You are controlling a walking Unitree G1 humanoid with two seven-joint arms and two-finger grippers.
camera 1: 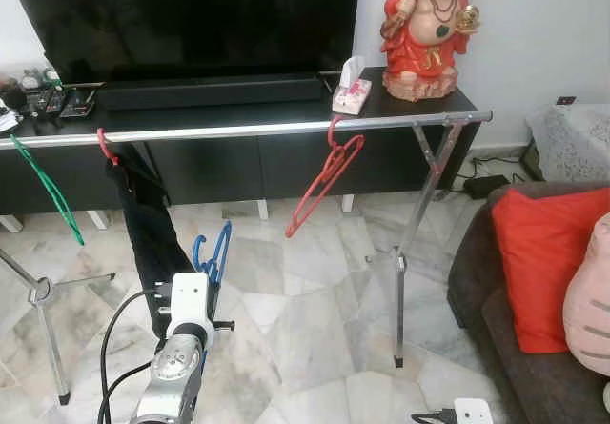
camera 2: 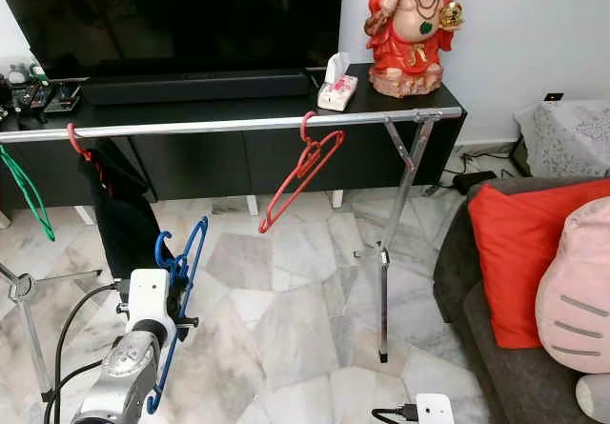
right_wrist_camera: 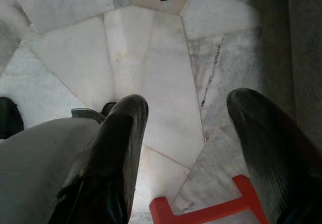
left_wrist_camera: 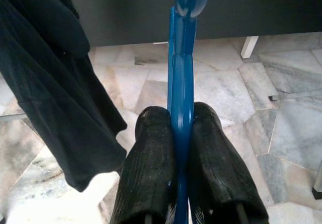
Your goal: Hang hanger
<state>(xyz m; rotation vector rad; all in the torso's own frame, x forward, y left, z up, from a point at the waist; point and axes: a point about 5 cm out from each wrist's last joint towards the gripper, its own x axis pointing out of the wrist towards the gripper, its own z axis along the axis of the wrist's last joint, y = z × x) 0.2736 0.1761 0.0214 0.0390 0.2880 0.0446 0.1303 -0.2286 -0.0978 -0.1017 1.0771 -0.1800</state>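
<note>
Our left end effector pinches the light, stiff blue hanger by its thin bar below the rail; right end effector hangs open, empty.

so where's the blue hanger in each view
left eye view: blue hanger low left, above the left arm, beside the black garment.
right eye view: low left again, below the rail.
left wrist view: upright in the centre, clamped between the left hand fingers.
right wrist view: not in it.
shared landmark: the black garment.
</note>
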